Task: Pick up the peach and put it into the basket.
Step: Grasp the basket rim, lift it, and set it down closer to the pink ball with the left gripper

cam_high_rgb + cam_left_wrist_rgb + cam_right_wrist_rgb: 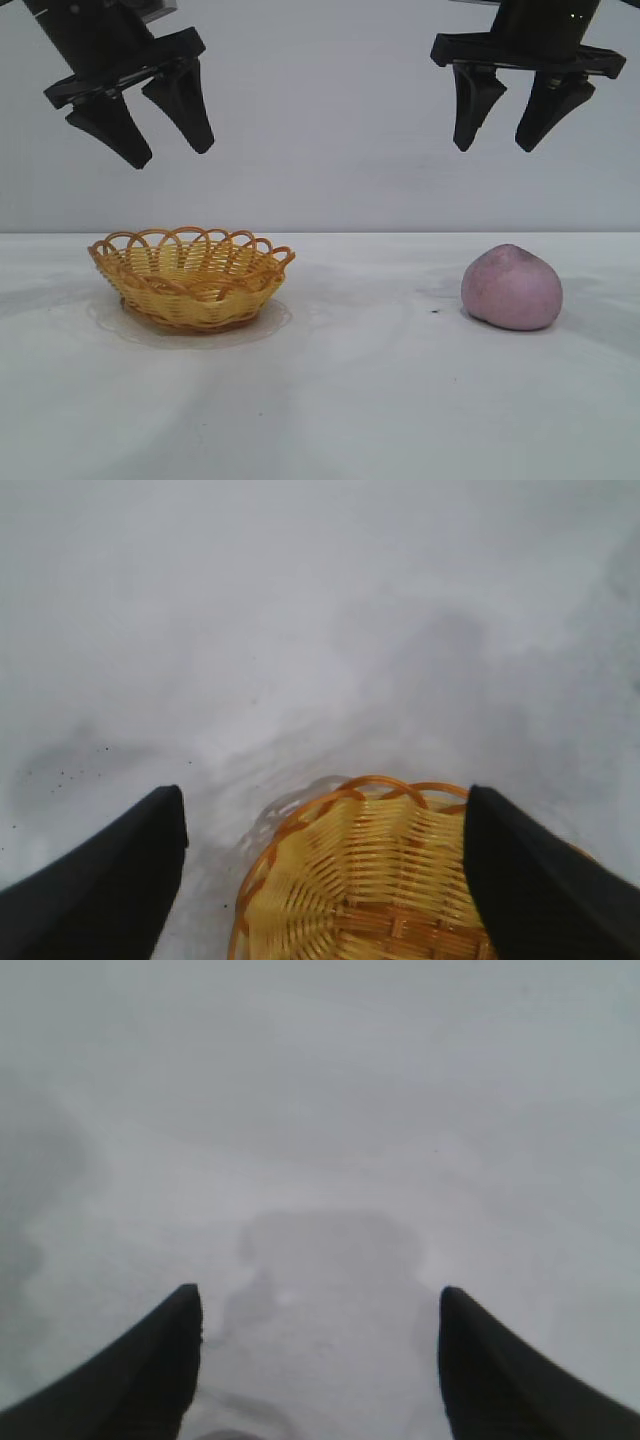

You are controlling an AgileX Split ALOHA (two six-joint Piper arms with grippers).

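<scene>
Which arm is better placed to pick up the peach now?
Right. The right claw hangs open almost directly above the peach, while the left claw hangs open over the basket, far from it.

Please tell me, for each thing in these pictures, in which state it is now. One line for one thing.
peach: lying on the table, untouched, outside the basket.
basket: upright on the table, nothing visible inside it.
left claw: open, empty, high above the basket.
right claw: open, empty, high above the peach.
table: white, with faint grey stains.
</scene>
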